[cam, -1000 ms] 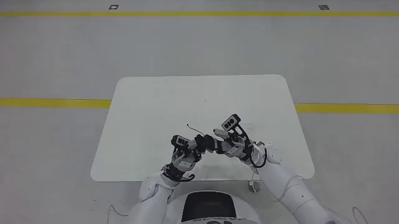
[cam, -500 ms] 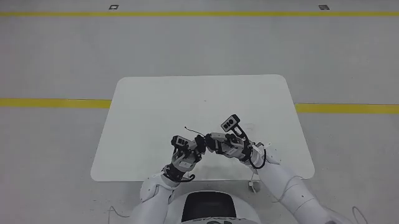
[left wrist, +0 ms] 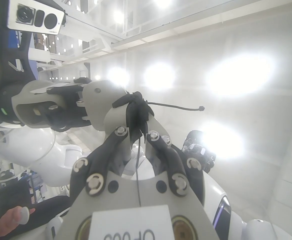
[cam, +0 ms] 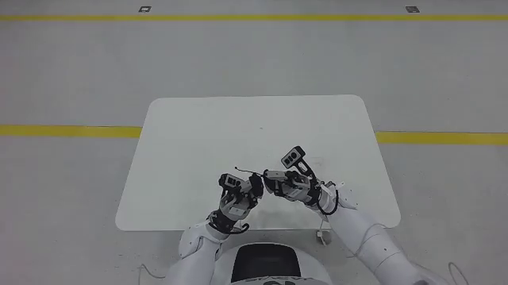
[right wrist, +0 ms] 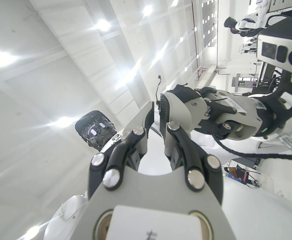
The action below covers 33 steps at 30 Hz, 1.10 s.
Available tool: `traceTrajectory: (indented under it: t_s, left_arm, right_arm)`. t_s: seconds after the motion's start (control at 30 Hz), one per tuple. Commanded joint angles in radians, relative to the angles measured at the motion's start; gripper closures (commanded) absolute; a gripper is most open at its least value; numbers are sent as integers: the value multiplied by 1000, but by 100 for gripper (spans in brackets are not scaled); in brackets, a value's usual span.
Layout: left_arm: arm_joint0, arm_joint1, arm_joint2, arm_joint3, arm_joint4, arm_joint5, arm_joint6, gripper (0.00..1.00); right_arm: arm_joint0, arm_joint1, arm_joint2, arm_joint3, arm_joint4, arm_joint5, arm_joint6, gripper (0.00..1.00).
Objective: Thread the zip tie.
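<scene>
Dipped nearer the grippers since a second ago: free end of the black zip tie (left wrist: 176,106), poking out just past the left gripper (left wrist: 138,117), itself clamped shut on the strand, the rest trailing back toward its palm. Tip to tip against it, right gripper (right wrist: 156,104), jaws a narrow slit apart, zip tie rising just beyond. Below both, white table (cam: 198,126).

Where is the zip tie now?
In the top view the zip tie sticks out of the left end effector, beside the right end effector, above the near half of the table.
</scene>
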Motion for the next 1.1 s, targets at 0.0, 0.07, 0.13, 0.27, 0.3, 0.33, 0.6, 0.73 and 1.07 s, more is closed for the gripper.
traceTrajectory:
  t_s: [0.0, 0.07, 0.13, 0.27, 0.3, 0.33, 0.6, 0.73, 1.07]
  left_arm:
    - [0, -1, 2, 1, 3, 0, -4, 100]
    - [1, -3, 1, 1, 5, 0, -6, 100]
    - [1, -4, 1, 1, 7, 0, -8, 100]
    - [3, -5, -1, 1, 10, 0, -9, 100]
    - [4, -6, -2, 0, 10, 0, -9, 100]
    - [5, -6, -3, 0, 10, 0, -9, 100]
    - [9, -9, -9, 0, 11, 0, -9, 100]
    - [8, -10, -10, 3, 10, 0, -8, 100]
    - [2, -12, -11, 10, 10, 0, -3, 100]
  right_arm:
    - [0, 0, 1, 2, -1, 0, 0, 93]
    - [-1, 0, 2, 2, -1, -1, 0, 94]
    - [-2, 0, 3, 2, -3, -1, 0, 96]
    - [-5, 1, 5, 0, -7, -2, 0, 100]
    - [-6, 1, 5, -1, -9, -3, 0, 100]
    - [-6, 1, 6, -1, -11, -4, 0, 100]
    - [-10, 1, 12, -1, -23, -6, 0, 100]
    - [-10, 1, 14, 4, -27, -7, 0, 100]
    - [-13, 1, 26, 6, -34, -11, 0, 100]
